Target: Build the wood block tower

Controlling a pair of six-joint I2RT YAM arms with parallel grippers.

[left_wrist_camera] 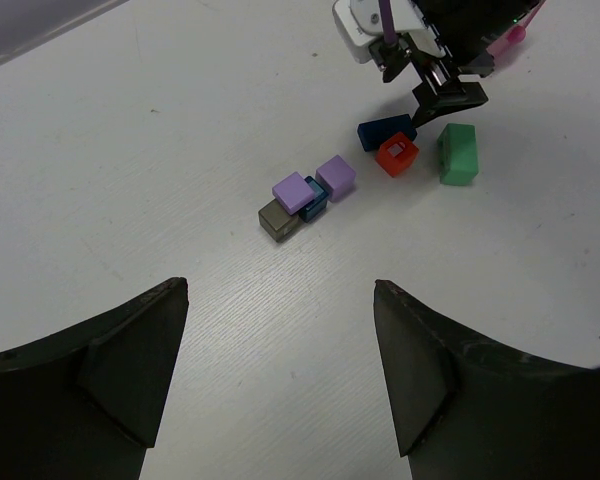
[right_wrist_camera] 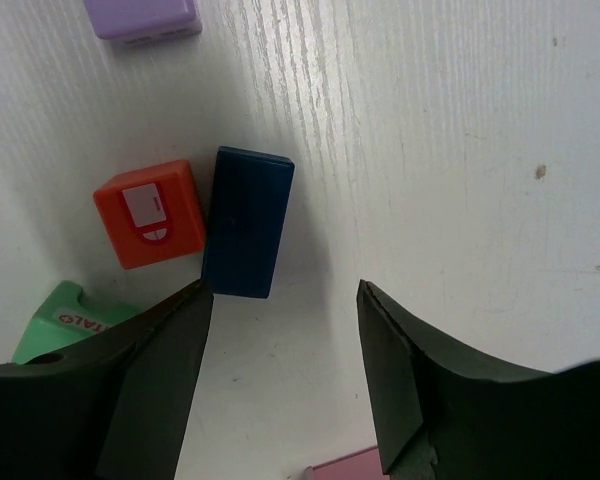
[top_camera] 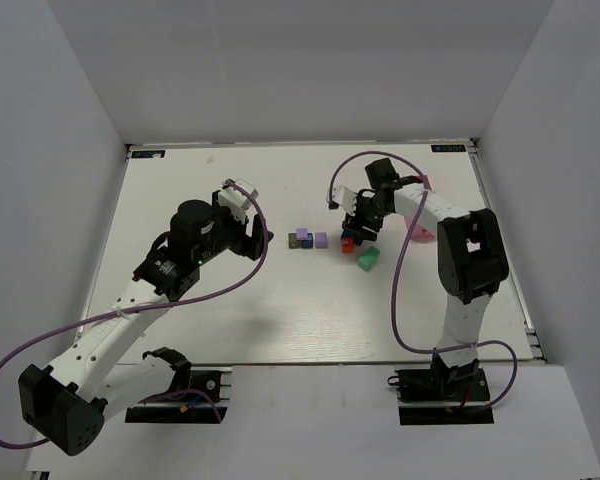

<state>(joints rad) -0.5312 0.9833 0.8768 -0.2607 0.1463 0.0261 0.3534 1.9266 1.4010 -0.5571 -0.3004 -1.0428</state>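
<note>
1. The blocks lie loose on the table (top_camera: 230,330), mid-frame in the top view. Two purple blocks (left_wrist_camera: 336,176), a grey block (left_wrist_camera: 279,219) and a teal block (left_wrist_camera: 315,205) touch in one clump. Right of them sit a blue block (right_wrist_camera: 245,222), a red block (right_wrist_camera: 150,213) touching its long side, and a green block (left_wrist_camera: 458,153) just beside.
2. No tower stands yet; at most, one purple block seems to rest partly on the teal one. The task looks barely begun.
3. The right gripper (right_wrist_camera: 282,300) hangs over the blue block, jaws spread wide, nothing held. In its wrist view the block sits up and left of the gap, its lower end beside the finger at lower left.
4. The left gripper (left_wrist_camera: 280,295) hovers at centre left of the top view, jaws likewise apart and empty, well apart from the blocks.
5. Step in hand, as I judge it: picking up the blue block. The next move calls for bringing the jaws squarely around it, lowering, and closing across its narrow width without nudging the red block.
</note>
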